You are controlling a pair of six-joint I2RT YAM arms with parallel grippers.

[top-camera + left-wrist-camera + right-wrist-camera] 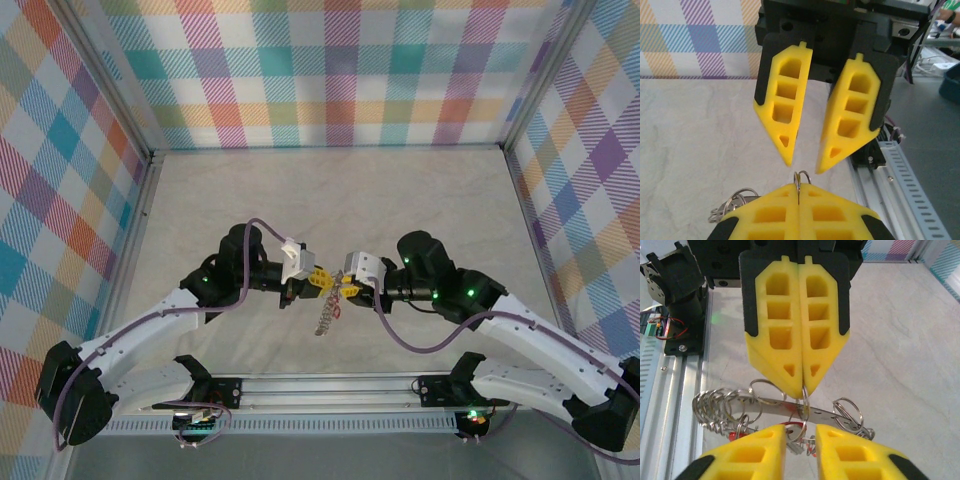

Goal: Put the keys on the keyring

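Where the arms are facing tip to tip above the table [420, 200], pinching one thin loop of the keyring [765, 402] in the closed left gripper [803, 388], with the right gripper [800, 435] narrowly parted around nothing, short of the tiny red keys [792, 426]; judging everything light, floppy, slippery, best gripped by stiff wire.

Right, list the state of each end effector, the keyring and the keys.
left end effector: shut on one loop of the keyring
right end effector: jaws parted, gripping nothing
keyring: hanging from the left end effector
keys: red heads beside the keyring; threaded or not, cannot tell
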